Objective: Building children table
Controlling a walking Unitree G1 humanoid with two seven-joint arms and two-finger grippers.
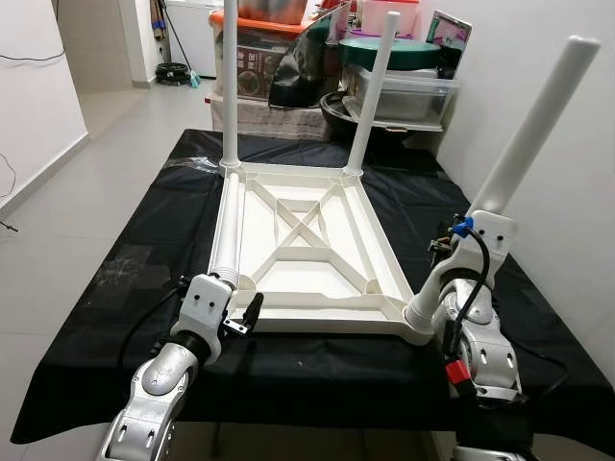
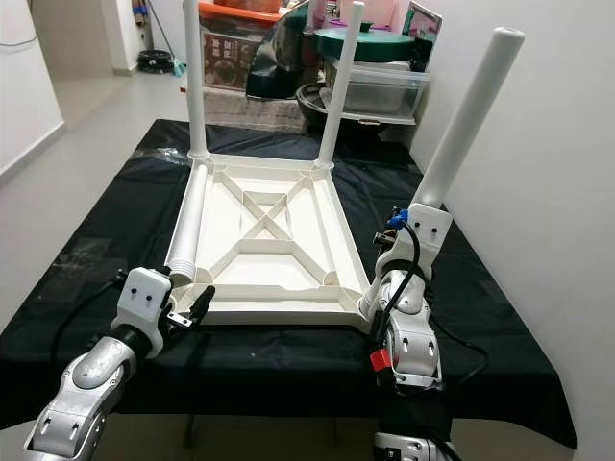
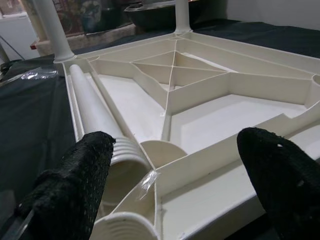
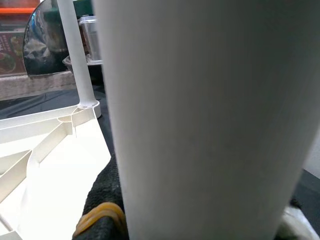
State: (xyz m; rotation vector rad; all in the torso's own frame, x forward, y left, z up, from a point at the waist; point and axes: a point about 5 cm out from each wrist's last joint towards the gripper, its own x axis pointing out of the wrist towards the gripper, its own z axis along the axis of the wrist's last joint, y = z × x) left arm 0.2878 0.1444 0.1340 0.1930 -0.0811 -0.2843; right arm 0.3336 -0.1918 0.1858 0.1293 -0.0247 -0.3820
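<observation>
table top (image 1: 307, 240) | left claw (image 3: 175, 185) wide at corner | right claw (image 1: 485, 226) grips leg (image 1: 533, 130)

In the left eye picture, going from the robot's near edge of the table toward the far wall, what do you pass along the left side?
Left gripper → loose table leg lying in the upturned tabletop → upright leg at the far left corner → bare black cloth → stacked storage boxes.

The right hand (image 2: 415, 252) is holding the tilted leg (image 2: 465, 125); the far left leg (image 1: 229, 77) is cut off.
</observation>
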